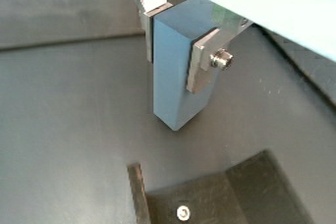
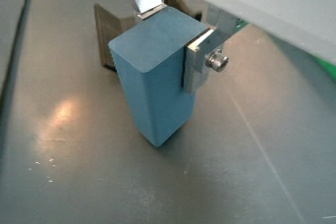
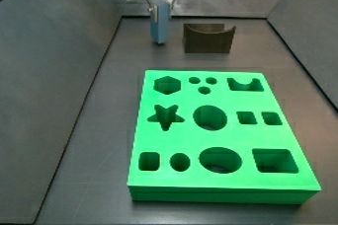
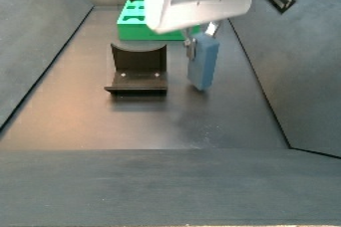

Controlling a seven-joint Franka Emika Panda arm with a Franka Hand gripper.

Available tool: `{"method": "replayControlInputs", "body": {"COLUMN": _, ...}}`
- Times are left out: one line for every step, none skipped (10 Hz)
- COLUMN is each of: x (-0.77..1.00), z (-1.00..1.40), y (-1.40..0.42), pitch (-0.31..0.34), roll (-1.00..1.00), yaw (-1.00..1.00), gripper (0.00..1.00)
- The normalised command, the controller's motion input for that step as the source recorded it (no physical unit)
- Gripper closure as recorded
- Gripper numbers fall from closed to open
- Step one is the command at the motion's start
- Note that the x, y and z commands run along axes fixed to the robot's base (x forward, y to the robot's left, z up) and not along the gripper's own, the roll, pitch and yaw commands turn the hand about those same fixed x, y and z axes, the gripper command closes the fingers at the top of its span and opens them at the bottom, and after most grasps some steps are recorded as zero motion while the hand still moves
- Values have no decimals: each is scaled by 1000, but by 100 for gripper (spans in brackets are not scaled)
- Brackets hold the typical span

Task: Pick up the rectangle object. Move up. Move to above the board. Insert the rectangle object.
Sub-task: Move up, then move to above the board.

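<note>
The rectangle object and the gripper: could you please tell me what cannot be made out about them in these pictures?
- Whether the rectangle object touches the floor or is lifted: its base is too small to judge in both side views.
- The gripper: the upper fingers are cut off by the camera housing in both wrist views.
- The board: mostly hidden behind the gripper body in a side view.

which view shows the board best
A side view shows the board whole, with every cut-out visible. In the other side view only a green corner shows behind the tool, which grips the rectangle object. Only the second wrist view shows a bit of it, at the right edge.
</note>
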Motion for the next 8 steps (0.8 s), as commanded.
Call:
{"method": "replayControlInputs", "body": {"x": -63, "z": 546, "y": 1, "pitch": 24, "roll": 19, "yaw": -11, "gripper": 100}}
{"method": "replayControlInputs", "body": {"x": -42, "z": 391, "y": 4, "pitch": 29, "roll": 32, "yaw": -13, "gripper": 100}}
{"method": "replayControlInputs", "body": {"x": -33, "z": 223, "y": 5, "pitch": 33, "roll": 43, "yaw": -14, "gripper": 100}}
{"method": "replayControlInputs", "body": {"x": -98, "z": 1000, "y": -84, "pitch": 21, "roll": 129, "yaw": 295, "gripper": 100}}
{"method": "replayControlInputs", "body": {"x": -101, "z": 1000, "y": -87, "pitch": 33, "roll": 132, "yaw": 285, "gripper": 100}}
{"method": "replayControlInputs", "body": {"x": -98, "z": 1000, "y": -81, "pitch": 21, "roll": 148, "yaw": 201, "gripper": 100}}
{"method": "replayControlInputs", "body": {"x": -95, "z": 1000, "y": -75, "pitch": 16, "roll": 161, "yaw": 141, "gripper": 100}}
{"method": "replayControlInputs", "body": {"x": -92, "z": 1000, "y": -74, "pitch": 13, "roll": 162, "yaw": 100, "gripper": 100}}
